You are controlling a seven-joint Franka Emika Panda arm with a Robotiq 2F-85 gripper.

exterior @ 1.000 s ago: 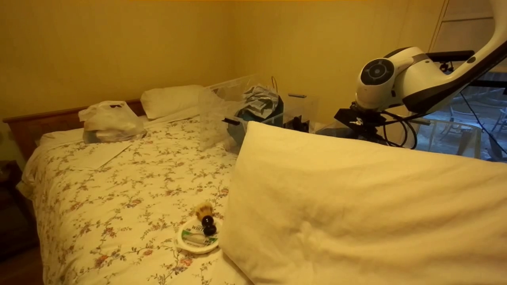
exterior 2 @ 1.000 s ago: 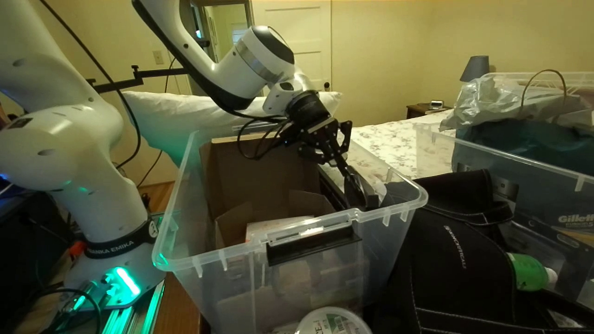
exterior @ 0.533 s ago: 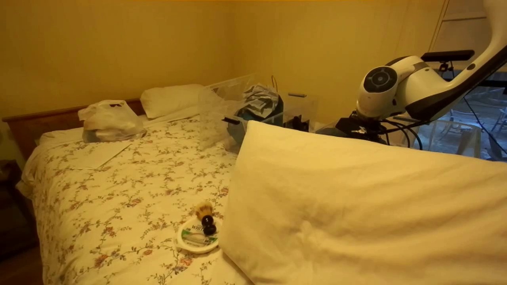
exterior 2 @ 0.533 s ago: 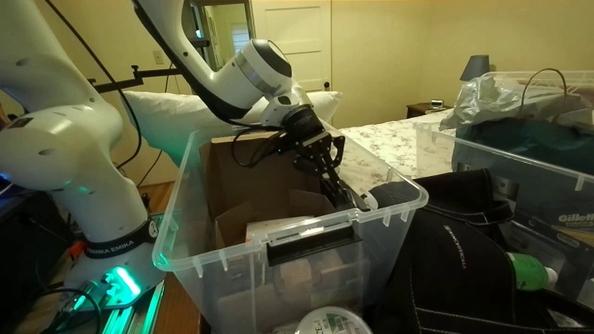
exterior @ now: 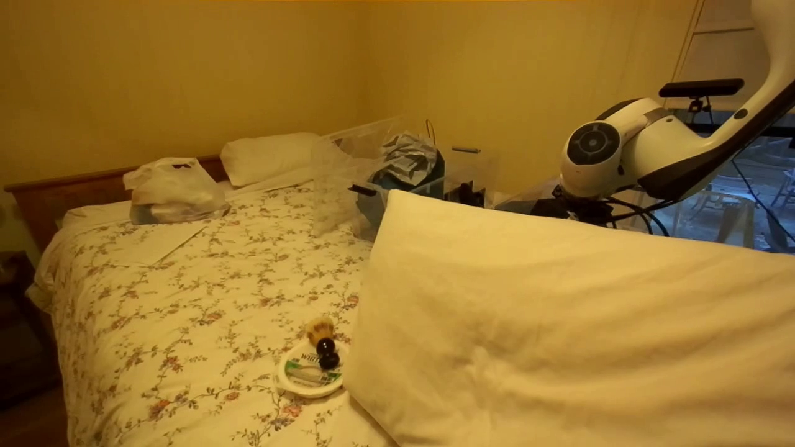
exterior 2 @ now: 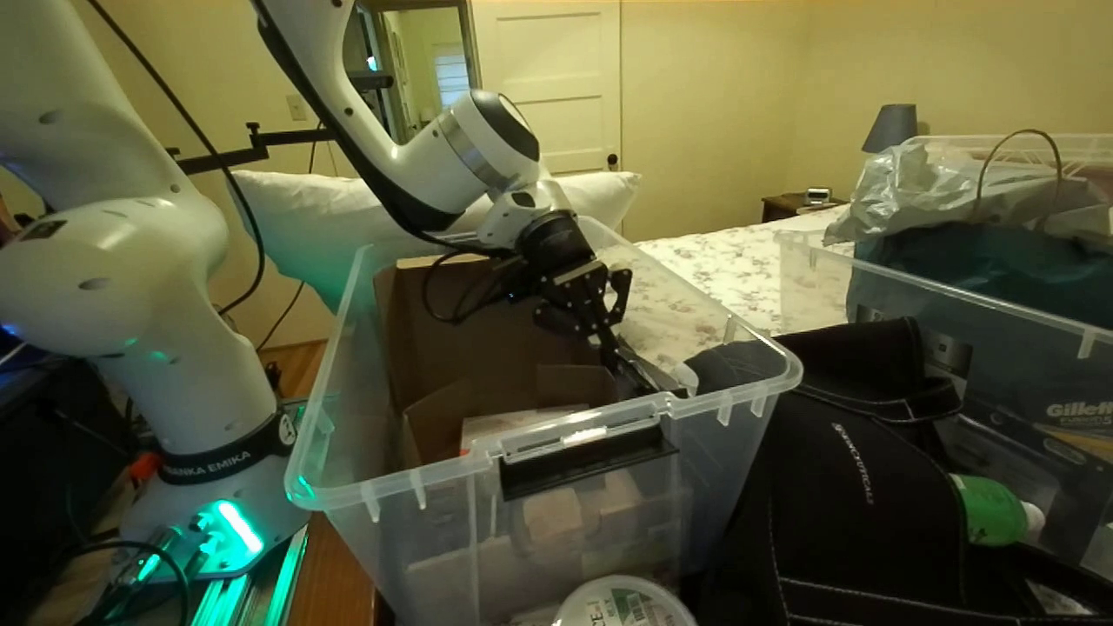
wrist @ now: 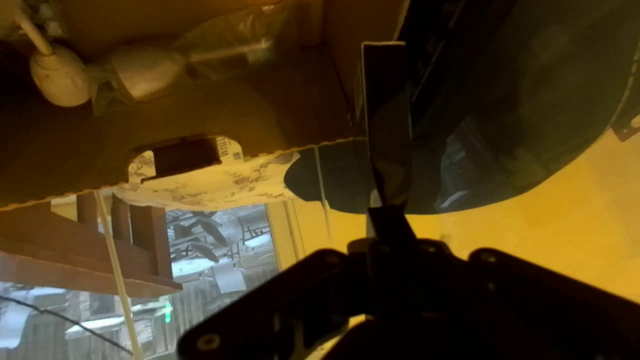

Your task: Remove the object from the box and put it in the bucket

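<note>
My gripper [exterior 2: 606,337] is shut on a thin, flat, dark package [exterior 2: 643,371], which slants down and away from the fingers. In the wrist view the gripper [wrist: 388,225] is very dark, and the package [wrist: 387,120] sticks straight out of the fingers beside a wall of the cardboard box [wrist: 295,105]. In an exterior view the open cardboard box [exterior 2: 487,330] stands inside a clear plastic bin [exterior 2: 400,481], and the package is over the bin's right part, near the rim. In another exterior view a pillow hides the fingers. No separate bucket can be made out.
A black bag [exterior 2: 835,487] with a green bottle [exterior 2: 991,513] leans beside the bin. Another clear bin [exterior 2: 956,291] holds a teal bag [exterior 2: 974,261]. A white pillow [exterior: 559,310] rises between camera and arm. A shaving brush [exterior: 323,347] lies on a round tub [exterior: 304,379].
The arm has moved down, and in an exterior view left. The package has moved with it, from above the bin's right rim to lower and closer to the cardboard box. The gripper stays shut.
</note>
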